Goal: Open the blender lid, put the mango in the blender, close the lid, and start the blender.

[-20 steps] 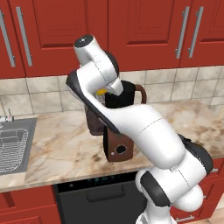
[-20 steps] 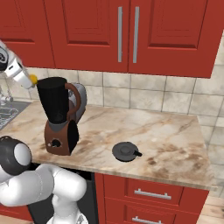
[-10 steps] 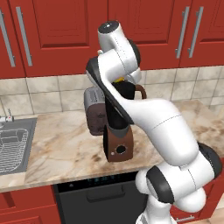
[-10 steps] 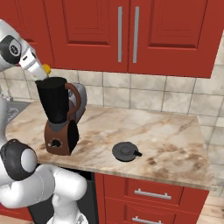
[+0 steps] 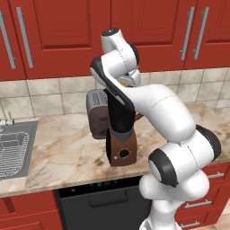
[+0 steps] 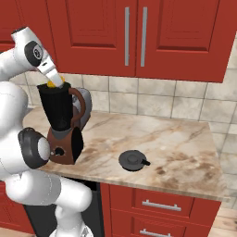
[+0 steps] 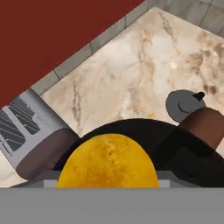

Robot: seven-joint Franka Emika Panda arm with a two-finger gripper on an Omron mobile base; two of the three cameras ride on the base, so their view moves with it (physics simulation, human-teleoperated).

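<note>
One mango (image 7: pixel 107 160), yellow-orange and dimpled, grasped between the fingers just above the open rim of the blender (image 6: pixel 60 124). One blender: dark jar, curved brown handle, brown tapered base with round dark knob, upright on the marble table (image 6: pixel 180 148); jar contents not visible. One blender lid (image 6: pixel 132 160), black, round, lying flat on the table, well apart from the blender. One toaster (image 5: pixel 97 113), brown-and-silver, just behind the blender.

Marble-patterned bench (image 6: pixel 185 152) runs beneath red cabinets. The blender (image 6: pixel 62 122) stands upright near its front edge, the toaster (image 5: pixel 98 113) just behind it (touching or not, cannot tell). The blender lid (image 6: pixel 132 160) lies flat on the bench, well apart from the blender.
</note>
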